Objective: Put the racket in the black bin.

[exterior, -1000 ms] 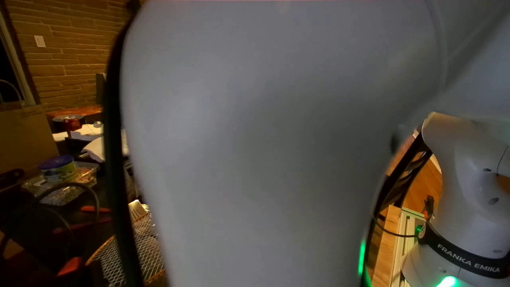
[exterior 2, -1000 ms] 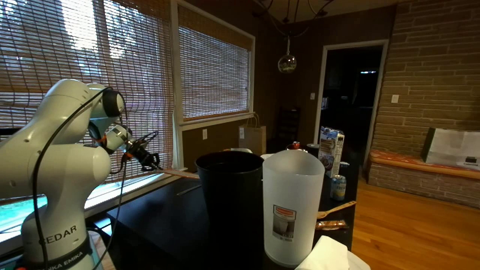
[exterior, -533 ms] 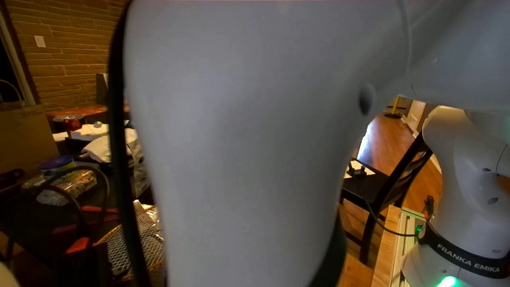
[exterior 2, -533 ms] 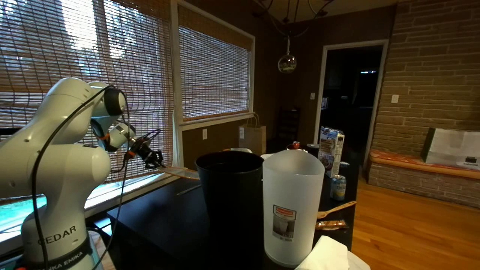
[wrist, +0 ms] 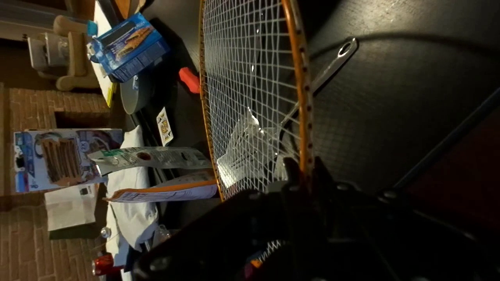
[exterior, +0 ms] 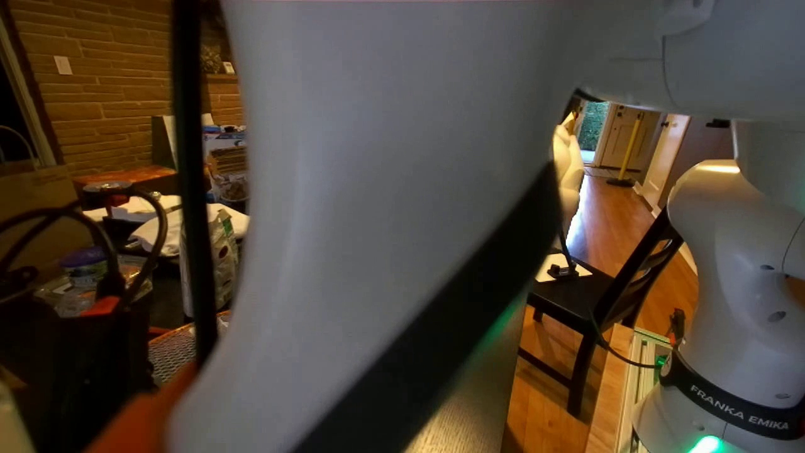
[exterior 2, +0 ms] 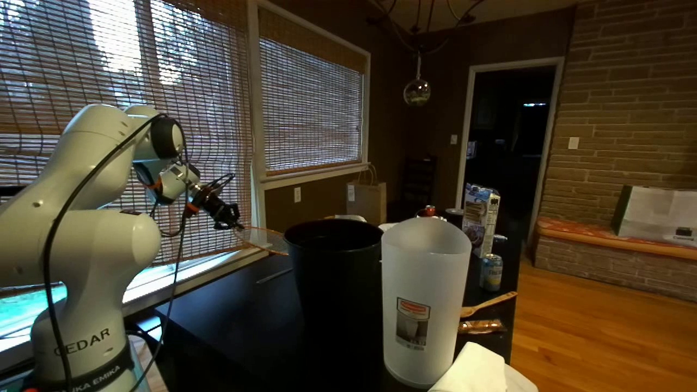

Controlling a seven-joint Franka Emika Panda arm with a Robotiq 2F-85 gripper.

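My gripper [exterior 2: 238, 223] is shut on the orange frame of the racket [exterior 2: 264, 239], in an exterior view, and holds it above the dark table. In the wrist view the two fingertips [wrist: 304, 168] pinch the frame of the racket [wrist: 306, 105], whose pale string grid is tilted only somewhat from flat. Part of the racket [exterior: 173, 355] also shows in an exterior view, where the arm covers much of the scene. The tall black bin [exterior 2: 335, 283] stands upright on the table. The racket lies beside and partly behind its rim, and its far part is hidden.
A tall white bin [exterior 2: 425, 305] stands against the black bin. A silver spatula-like utensil [wrist: 332, 72] lies on the table beneath the racket. Boxes, bags and a can [exterior 2: 491, 272] stand farther along the table. A chair [exterior: 585, 302] stands near the robot base.
My gripper has risen with the racket in it. The racket has tilted so that more of its string face shows. The bins have not moved.
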